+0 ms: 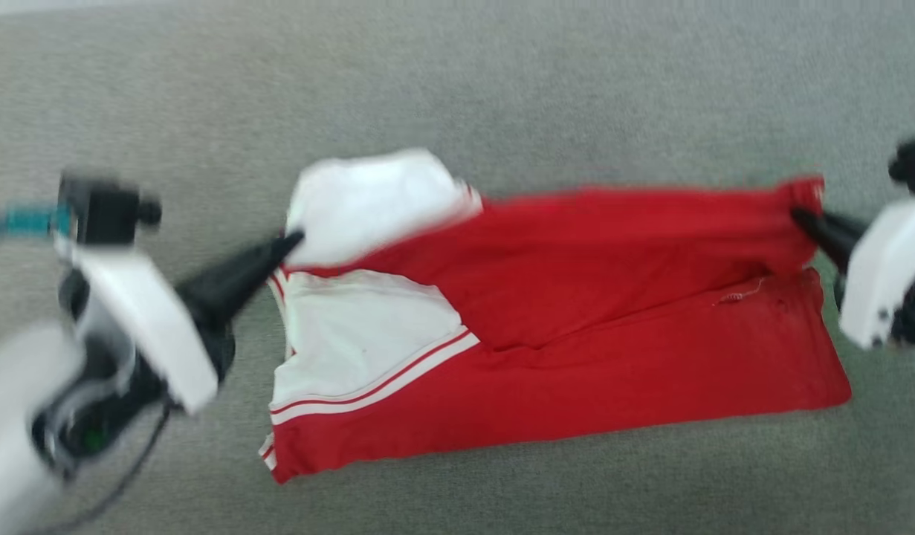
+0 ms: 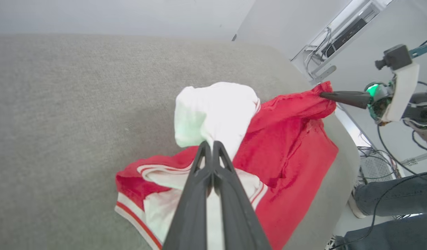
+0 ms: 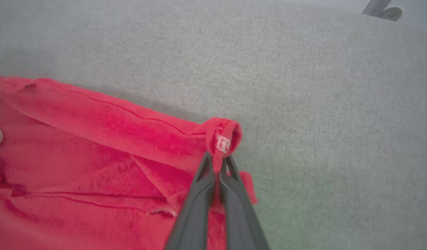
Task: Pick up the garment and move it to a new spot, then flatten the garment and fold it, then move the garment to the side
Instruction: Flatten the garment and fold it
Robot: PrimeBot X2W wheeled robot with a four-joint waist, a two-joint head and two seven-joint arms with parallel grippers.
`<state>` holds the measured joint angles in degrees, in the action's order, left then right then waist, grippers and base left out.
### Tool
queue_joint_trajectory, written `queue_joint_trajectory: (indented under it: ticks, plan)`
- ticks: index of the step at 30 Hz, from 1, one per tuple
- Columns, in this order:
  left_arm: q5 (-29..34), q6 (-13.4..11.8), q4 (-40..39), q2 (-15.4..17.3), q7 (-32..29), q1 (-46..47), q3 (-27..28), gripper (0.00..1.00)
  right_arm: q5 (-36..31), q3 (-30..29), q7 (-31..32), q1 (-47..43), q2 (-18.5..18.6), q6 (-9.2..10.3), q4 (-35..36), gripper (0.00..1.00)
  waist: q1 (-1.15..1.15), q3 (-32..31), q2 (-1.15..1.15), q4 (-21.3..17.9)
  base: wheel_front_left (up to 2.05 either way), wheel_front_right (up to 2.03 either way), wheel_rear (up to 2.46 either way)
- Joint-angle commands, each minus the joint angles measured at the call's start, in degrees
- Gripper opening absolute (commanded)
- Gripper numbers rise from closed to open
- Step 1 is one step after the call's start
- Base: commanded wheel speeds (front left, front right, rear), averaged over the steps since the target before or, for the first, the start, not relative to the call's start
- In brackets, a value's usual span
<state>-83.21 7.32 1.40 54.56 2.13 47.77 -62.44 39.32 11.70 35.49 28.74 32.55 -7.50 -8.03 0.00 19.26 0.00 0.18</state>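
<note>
Garment [image 1: 591, 312] mid-frame on grey surface [image 1: 457, 82]. Left gripper [image 1: 297, 238] clamped on its white end, centre left; right gripper [image 1: 797, 214] clamped on its red corner, right edge.

Left gripper [image 1: 297, 236], two long dark tapered fingers pressed together, extends from lower left on a blurred pale forearm [image 1: 11, 423] and white wrist shell [image 1: 149, 327]; its tips pinch the left edge of the red-and-white soft jersey garment [image 1: 576, 297]. Right gripper [image 1: 797, 214], same dark finger pair with jaws closed, reaches in from the right edge ahead of its own white shell, tips nipping the garment's red far-right corner. Arms spread wide apart, fingers pointing toward each other.
</note>
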Motion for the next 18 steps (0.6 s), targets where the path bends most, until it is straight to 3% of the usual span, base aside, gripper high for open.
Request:
queue_joint_trajectory:
  ticks: [1, 5, 9, 18]
  plan:
    - [-0.87, 0.24, -1.08, 0.65, 1.51, -1.93, -0.18, 0.0, 0.13, -0.89, 0.21, -1.9, -0.01, 0.03, 0.84, 0.0, 0.0, -1.11, 0.0, 0.85, 0.0, 0.0, 0.0]
    - [0.05, 0.24, -5.01, 3.4, 8.46, -9.49, -1.48, 0.0, -0.27, -5.83, 1.02, -9.88, -0.18, 0.03, 5.58, 0.0, 0.0, -1.92, 0.0, 1.41, 0.0, 0.0, 0.0]
    - [0.65, -0.88, -7.4, 4.15, 11.7, -15.49, -2.22, 0.0, -0.74, -9.78, 2.4, -16.64, -0.91, 0.03, 10.08, 0.0, 0.0, -1.46, 0.0, 2.02, 0.0, 0.0, 0.0]
    - [0.99, -0.34, -0.14, -2.79, 12.28, -17.97, -3.48, 0.0, -3.73, -12.13, 2.21, -19.42, -3.83, 0.03, 9.67, 0.0, 0.0, 0.4, 0.0, 3.2, 0.0, 0.0, 0.0]
